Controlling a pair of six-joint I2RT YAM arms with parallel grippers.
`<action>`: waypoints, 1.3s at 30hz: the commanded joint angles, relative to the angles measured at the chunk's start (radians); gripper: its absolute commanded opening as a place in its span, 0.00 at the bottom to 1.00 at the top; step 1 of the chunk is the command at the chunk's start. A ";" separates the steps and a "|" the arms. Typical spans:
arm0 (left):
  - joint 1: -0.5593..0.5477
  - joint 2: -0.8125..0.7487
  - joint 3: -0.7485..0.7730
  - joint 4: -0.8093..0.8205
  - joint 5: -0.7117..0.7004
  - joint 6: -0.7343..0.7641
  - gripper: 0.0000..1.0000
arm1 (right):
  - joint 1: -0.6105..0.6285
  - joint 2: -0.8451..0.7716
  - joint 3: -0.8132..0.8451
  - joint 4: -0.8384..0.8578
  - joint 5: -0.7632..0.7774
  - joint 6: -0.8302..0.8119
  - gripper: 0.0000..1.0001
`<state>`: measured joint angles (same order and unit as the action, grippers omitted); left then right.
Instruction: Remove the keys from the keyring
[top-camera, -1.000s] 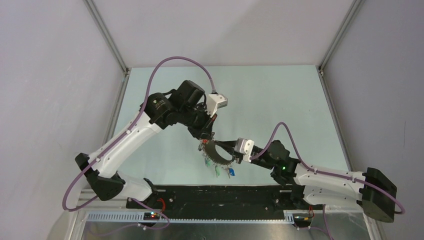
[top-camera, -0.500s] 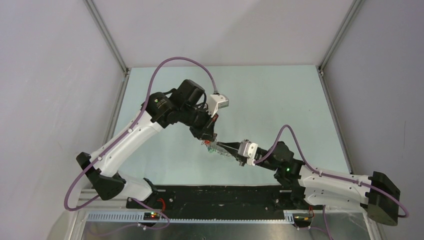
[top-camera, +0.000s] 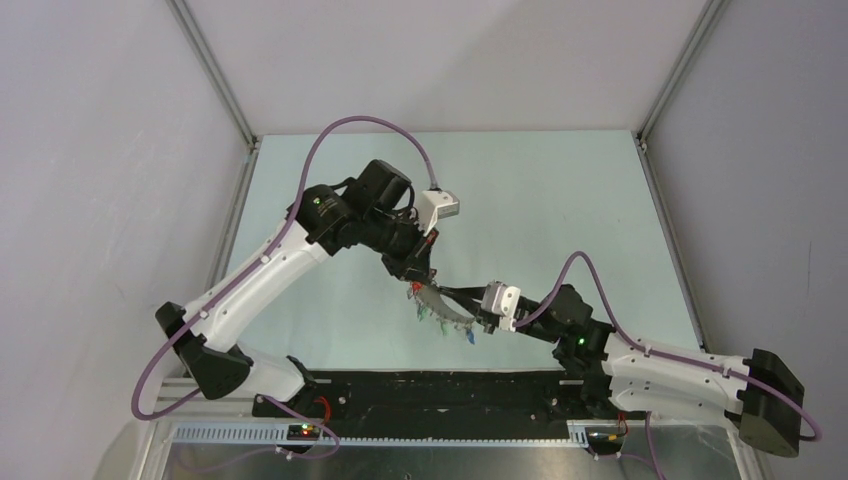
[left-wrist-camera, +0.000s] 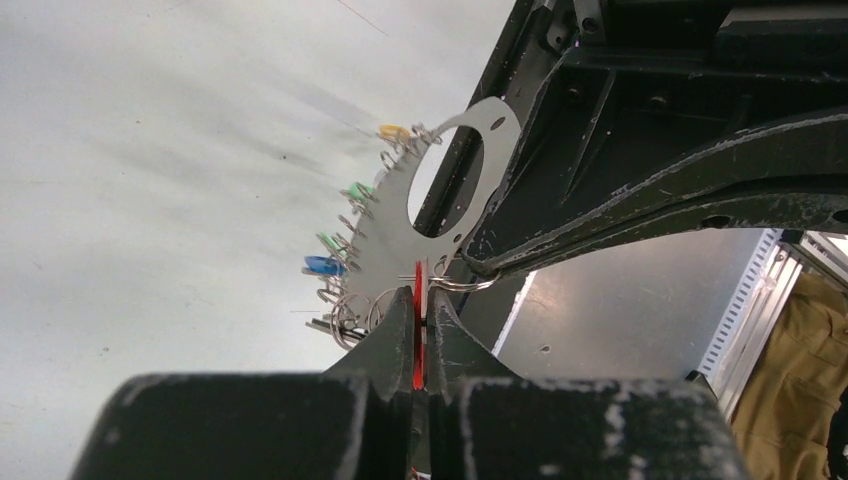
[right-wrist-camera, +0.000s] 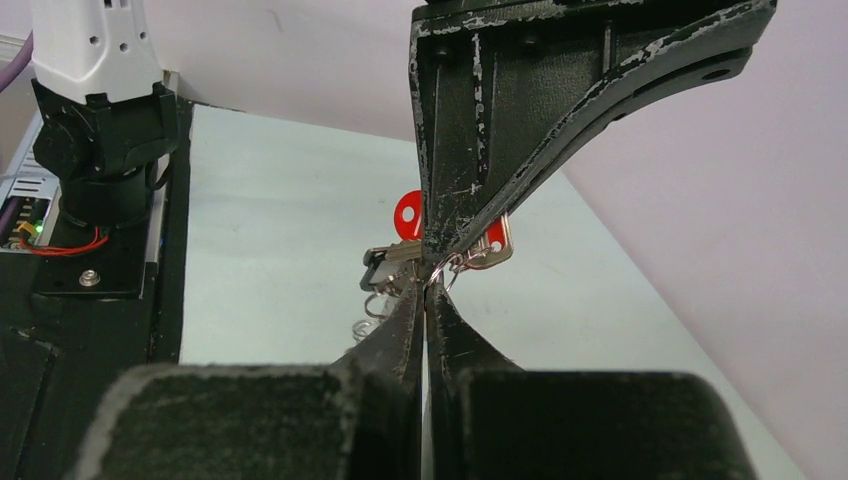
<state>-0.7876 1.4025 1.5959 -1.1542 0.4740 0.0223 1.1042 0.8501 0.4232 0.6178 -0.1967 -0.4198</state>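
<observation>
The keyring (left-wrist-camera: 392, 245) is a flat grey metal plate with an oval opening, held in the air between both grippers; it also shows in the top view (top-camera: 440, 303). Keys with yellow (left-wrist-camera: 393, 132), green (left-wrist-camera: 358, 190) and blue (left-wrist-camera: 322, 265) heads hang along its edge. My left gripper (left-wrist-camera: 420, 296) is shut on a red key head (left-wrist-camera: 417, 340), which also shows in the right wrist view (right-wrist-camera: 408, 213). My right gripper (right-wrist-camera: 428, 285) is shut on a small wire split ring (left-wrist-camera: 458, 284) right beside that key. The two gripper tips nearly touch in the top view (top-camera: 428, 287).
The pale green table (top-camera: 560, 200) lies below the held ring. The black base rail (top-camera: 430, 392) runs along the near edge, close under the hanging keys. Grey walls and metal frame posts (top-camera: 210, 70) enclose the table.
The keyring was nearly edge-on, and now tilts with keys hanging to the lower right. The right arm shifted slightly right. Both grippers kept their hold.
</observation>
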 joint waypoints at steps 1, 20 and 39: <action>0.035 -0.003 -0.021 0.007 -0.073 0.040 0.00 | -0.007 -0.061 0.013 0.136 -0.020 0.021 0.00; 0.046 -0.023 0.028 0.008 -0.169 0.044 0.00 | -0.063 -0.048 0.015 0.151 -0.119 0.172 0.00; -0.093 -0.042 0.121 0.032 -0.362 0.134 0.00 | -0.093 0.146 0.151 -0.017 -0.056 0.318 0.00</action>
<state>-0.8684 1.3949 1.6642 -1.1736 0.1921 0.1059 1.0161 0.9691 0.5171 0.6155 -0.2623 -0.1730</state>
